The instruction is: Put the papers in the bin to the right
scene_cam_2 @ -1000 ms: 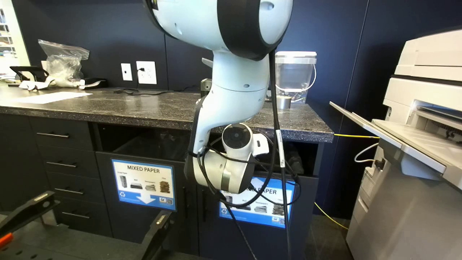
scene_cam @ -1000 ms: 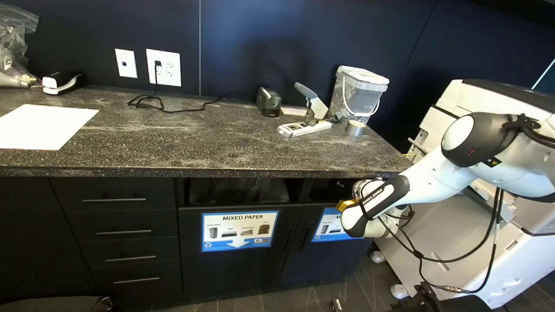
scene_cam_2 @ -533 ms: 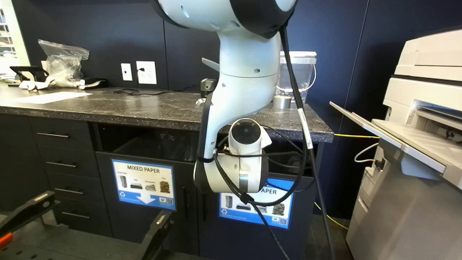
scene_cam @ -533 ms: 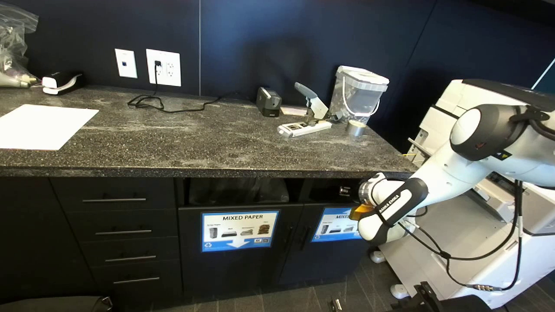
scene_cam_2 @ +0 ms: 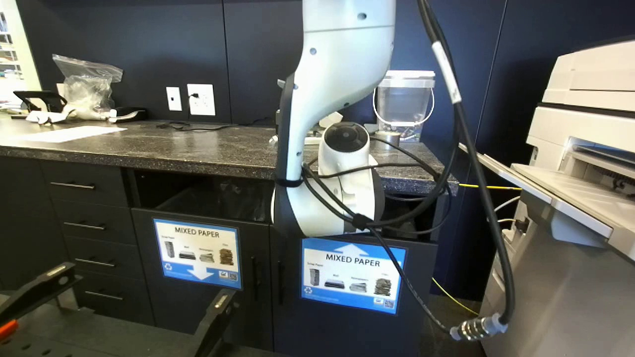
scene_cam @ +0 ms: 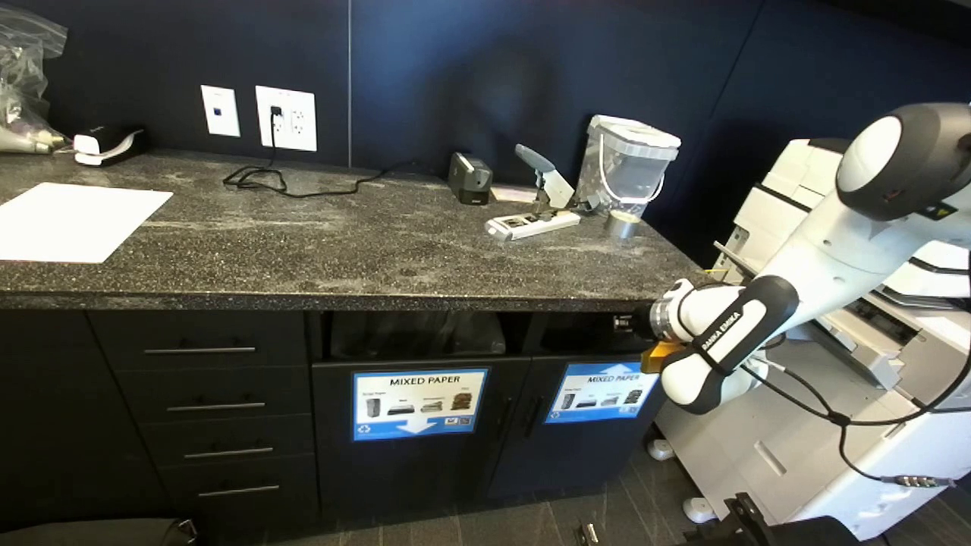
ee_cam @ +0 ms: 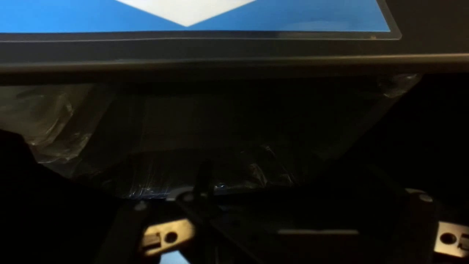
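Sheet [scene_cam: 80, 222]: in an exterior view, flat on the worktop [scene_cam: 326, 246], nine o'clock; no paper wads visible anywhere.
Bin [scene_cam: 576, 358]: four o'clock, under the worktop; by judgement the right-hand one meant.
Arm [scene_cam_2: 340, 69]: in an exterior view, hangs from twelve o'clock, presumably to reach in.
Sign [scene_cam_2: 353, 275]: five o'clock, its up-arrow marking where paper enters.
Liner [ee_cam: 49, 115]: in the wrist view, nine o'clock, likely for easy emptying.
Pincer [ee_cam: 282, 203]: jaws spread wide, nothing seen between; suits a release.

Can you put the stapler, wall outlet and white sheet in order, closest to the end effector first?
In an exterior view, from the end effector:
1. Stapler: up and left.
2. Wall outlet: farther left, higher.
3. White sheet: farthest left.
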Controlling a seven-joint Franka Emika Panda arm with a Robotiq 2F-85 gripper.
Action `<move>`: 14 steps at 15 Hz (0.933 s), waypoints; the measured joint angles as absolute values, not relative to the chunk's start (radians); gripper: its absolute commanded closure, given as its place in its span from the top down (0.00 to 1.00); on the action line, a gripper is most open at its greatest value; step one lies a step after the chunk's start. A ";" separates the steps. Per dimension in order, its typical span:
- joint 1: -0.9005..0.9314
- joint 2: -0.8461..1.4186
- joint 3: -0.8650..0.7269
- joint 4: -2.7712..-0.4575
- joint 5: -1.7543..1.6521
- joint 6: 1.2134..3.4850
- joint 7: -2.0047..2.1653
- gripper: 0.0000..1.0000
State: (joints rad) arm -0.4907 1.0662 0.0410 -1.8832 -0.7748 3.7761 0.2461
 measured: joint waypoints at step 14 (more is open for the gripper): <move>-0.522 0.263 0.288 -2.437 -0.456 2.695 0.269 1.00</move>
